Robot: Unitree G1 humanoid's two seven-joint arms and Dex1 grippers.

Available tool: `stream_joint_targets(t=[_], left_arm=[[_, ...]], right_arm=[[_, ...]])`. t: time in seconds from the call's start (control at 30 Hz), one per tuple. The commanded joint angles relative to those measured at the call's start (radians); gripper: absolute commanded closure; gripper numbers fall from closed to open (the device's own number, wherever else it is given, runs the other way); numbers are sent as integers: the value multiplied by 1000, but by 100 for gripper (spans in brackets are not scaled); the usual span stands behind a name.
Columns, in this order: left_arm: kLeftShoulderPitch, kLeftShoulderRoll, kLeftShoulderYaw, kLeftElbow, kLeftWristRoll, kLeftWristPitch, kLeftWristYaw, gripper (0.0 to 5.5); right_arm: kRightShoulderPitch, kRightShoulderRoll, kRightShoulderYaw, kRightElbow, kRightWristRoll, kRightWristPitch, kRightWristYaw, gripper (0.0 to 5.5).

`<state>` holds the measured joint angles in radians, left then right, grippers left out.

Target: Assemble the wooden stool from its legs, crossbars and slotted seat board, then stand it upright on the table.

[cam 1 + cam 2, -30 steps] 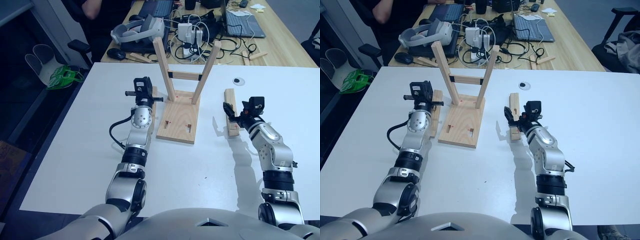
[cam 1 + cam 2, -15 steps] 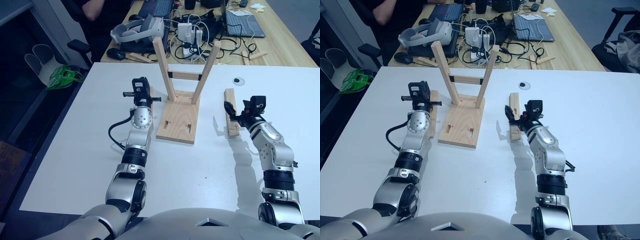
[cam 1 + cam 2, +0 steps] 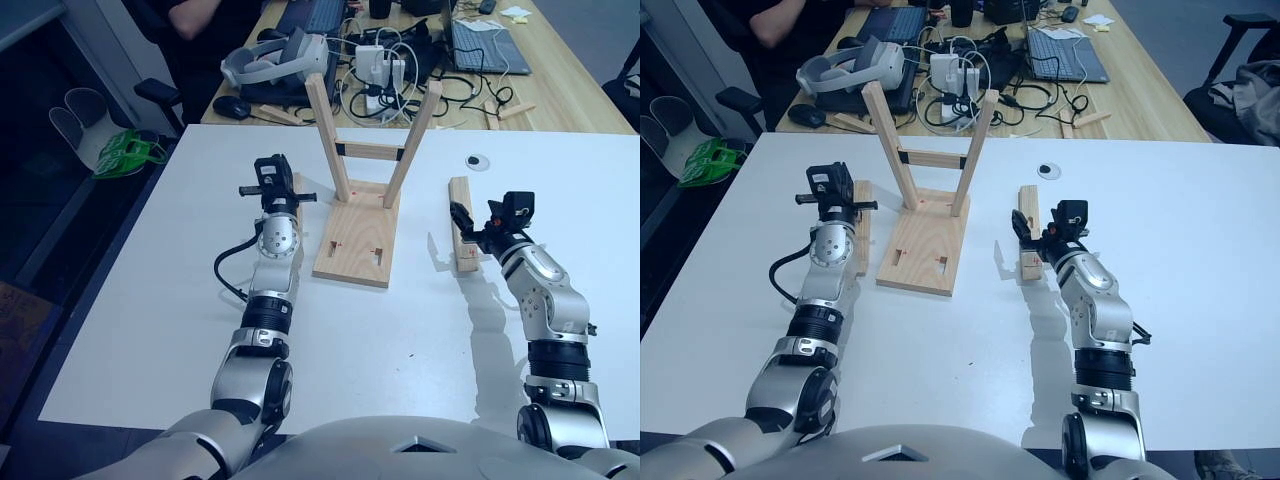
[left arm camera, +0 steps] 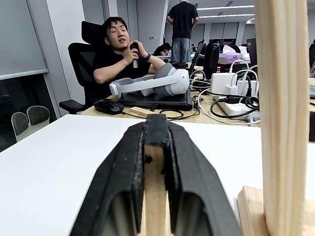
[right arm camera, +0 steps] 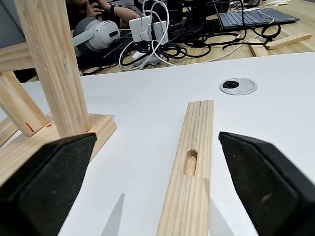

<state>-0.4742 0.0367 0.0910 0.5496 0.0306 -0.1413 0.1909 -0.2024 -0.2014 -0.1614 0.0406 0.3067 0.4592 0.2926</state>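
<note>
The slotted seat board lies flat on the white table. Two legs stand up from its far end, joined by a crossbar. Left of the board, my left gripper is shut on a loose wooden leg that lies along the board's left side. Right of the board lies another loose leg with a slot in it. My right gripper is open above that leg, its pads apart from the wood.
A cable grommet is set in the table behind the right leg. The wooden desk beyond holds a headset, chargers, cables and laptops. The table's left edge drops off to the floor.
My left gripper has shifted a little to the left and away from the seat board with the leg in it. The right gripper has barely moved.
</note>
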Motion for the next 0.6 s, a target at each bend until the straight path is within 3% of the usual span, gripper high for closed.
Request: stream_joint_targets(t=[0.03, 0.23, 0.4, 0.5, 0.6], left_arm=[[38, 3, -4, 50, 15, 80, 11, 440], [69, -2, -10, -73, 7, 56, -9, 363], [62, 21, -20, -378, 18, 123, -30, 286], [-66, 29, -16, -425, 12, 240, -45, 254], [-254, 38, 14, -274, -32, 327, -67, 254]], right_arm=[[-17, 1, -3, 4, 5, 3, -6, 91], [-18, 3, -3, 2, 9, 5, -6, 91], [-5, 4, -12, -6, 17, 6, -9, 91], [-5, 6, -16, -2, 19, 4, -14, 91], [-14, 6, -13, 9, 14, 3, -15, 91]])
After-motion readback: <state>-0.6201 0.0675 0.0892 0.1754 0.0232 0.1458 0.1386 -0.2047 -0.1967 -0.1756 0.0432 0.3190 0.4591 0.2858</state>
